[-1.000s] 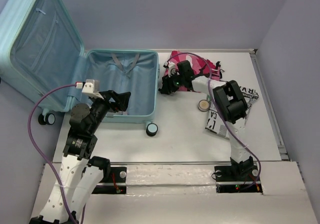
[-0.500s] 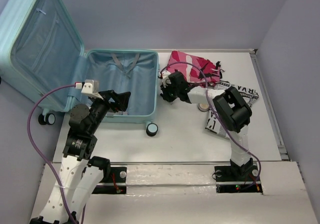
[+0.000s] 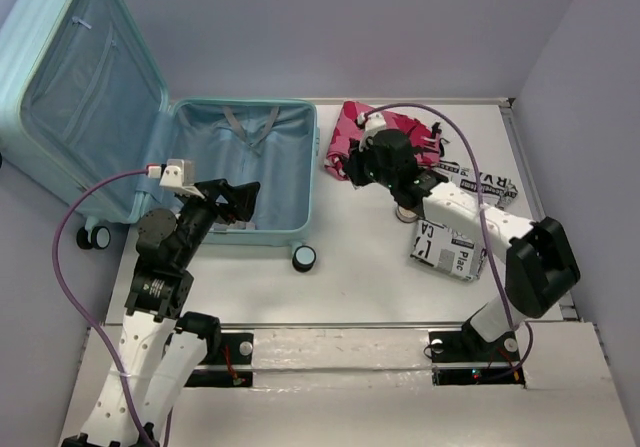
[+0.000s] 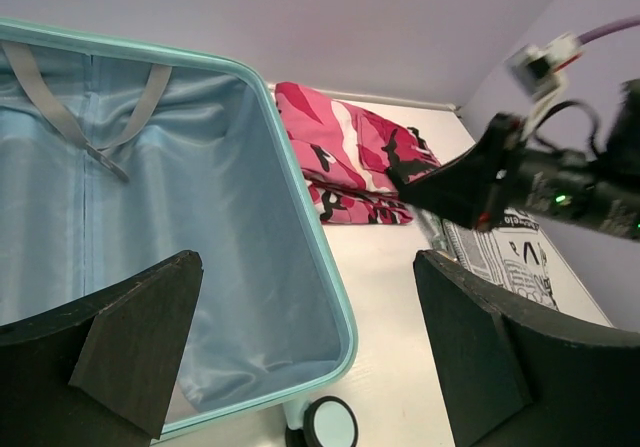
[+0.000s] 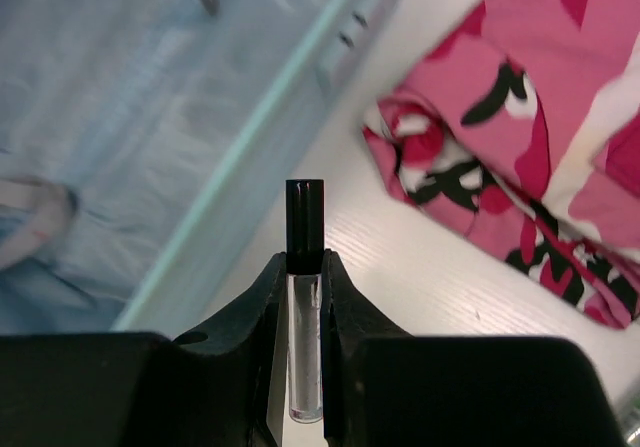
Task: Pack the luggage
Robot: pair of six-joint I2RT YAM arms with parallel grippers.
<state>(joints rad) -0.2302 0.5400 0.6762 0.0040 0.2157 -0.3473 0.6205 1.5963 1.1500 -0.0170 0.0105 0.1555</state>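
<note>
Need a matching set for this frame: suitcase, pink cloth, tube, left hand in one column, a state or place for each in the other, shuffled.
1 suitcase
2 cloth
3 tube
4 left hand

a pinched in right hand
b open, empty
c lid raised
d on table, right of suitcase

Pairs: 1-c, 2-d, 3-a, 4-b

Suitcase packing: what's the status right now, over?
Left gripper open, over suitcase. Right gripper shut on small black-capped tube, beside pink cloth. Suitcase lid open. Nothing seen blocking.
</note>
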